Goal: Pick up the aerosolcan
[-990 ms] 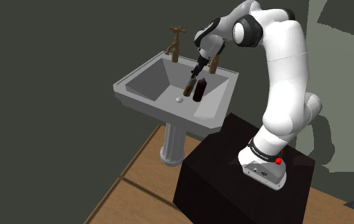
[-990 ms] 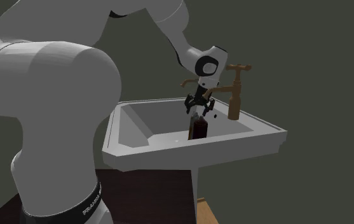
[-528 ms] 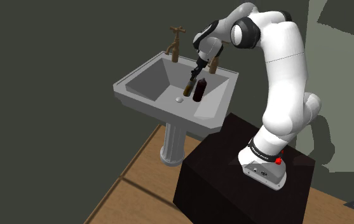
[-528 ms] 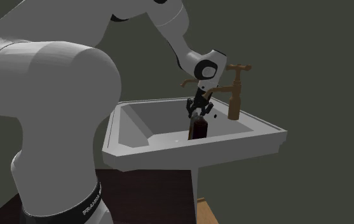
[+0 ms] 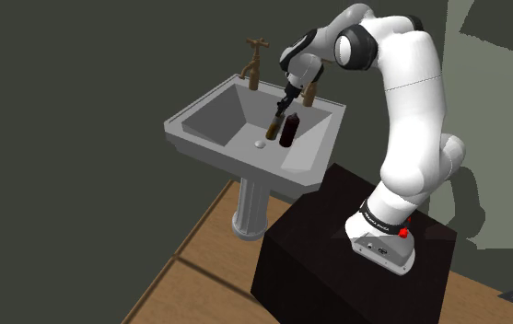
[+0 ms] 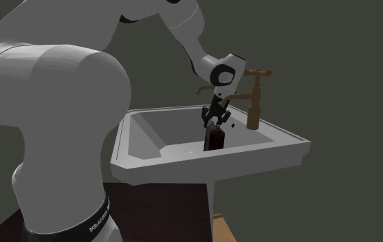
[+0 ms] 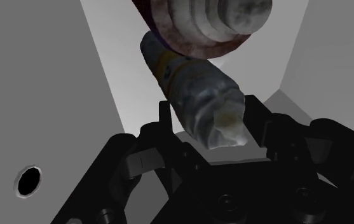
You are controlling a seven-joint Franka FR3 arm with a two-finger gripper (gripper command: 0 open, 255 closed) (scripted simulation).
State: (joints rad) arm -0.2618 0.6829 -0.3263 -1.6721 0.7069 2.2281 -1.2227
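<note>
End effector (image 7: 210, 124) pinches the leaning aerosol can (image 7: 191, 79) by its top — dark bottle (image 7: 207, 19) just beside, sink wall (image 7: 42, 76) near.

White arm (image 5: 413, 101) rises from its base at near right, bends high at the elbow and reaches away to the far left. Wrist pitched steeply down. Black gripper (image 5: 287, 98) points downward, tilted slightly left. Fingers (image 7: 166, 121) stand part-spread, pressed against either side of the aerosol can (image 7: 197, 83) at its end.
</note>
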